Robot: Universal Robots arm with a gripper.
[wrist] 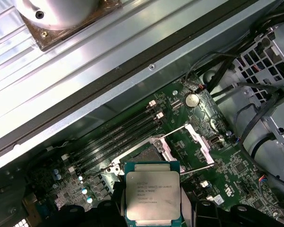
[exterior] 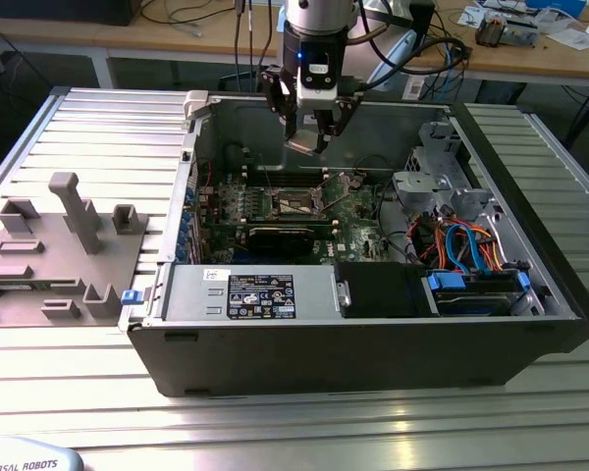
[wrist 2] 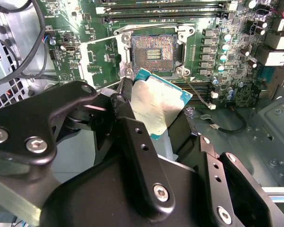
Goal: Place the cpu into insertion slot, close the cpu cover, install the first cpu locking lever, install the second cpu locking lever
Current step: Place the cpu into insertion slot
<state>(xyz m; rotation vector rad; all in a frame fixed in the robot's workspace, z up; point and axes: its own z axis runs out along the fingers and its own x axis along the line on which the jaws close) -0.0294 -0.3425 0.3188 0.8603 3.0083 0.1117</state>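
Gripper is clamped on the cpu by its edges, holding it in the air above the empty insertion slot, whose cpu cover stands flipped open, likely so the chip can drop in.

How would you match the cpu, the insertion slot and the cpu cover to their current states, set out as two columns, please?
Things:
1. cpu
2. insertion slot
3. cpu cover

States:
A. swung open beside the socket
B. held in the jaws of the gripper
C. empty, contacts exposed

Pairs: 1-B, 2-C, 3-A
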